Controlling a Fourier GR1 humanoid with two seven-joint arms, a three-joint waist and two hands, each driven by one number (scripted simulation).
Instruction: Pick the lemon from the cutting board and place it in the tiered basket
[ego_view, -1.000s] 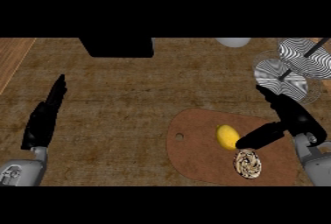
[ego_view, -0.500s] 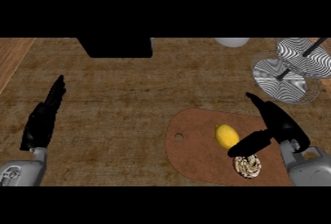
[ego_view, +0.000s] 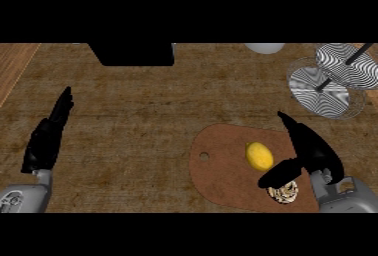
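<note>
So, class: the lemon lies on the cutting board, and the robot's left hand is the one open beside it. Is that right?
Not quite. In the head view the lemon does lie on the cutting board, but the open hand beside it is the right hand; the left hand rests far off at the counter's left.

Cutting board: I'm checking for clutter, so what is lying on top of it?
On the cutting board lie the lemon and a patterned round item, partly hidden under the right hand.

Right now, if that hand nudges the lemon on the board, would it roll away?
Probably: the lemon looks smooth and oval, lying on the flat cutting board. It likely stays stiff when gripped. The right hand is open beside it.
</note>
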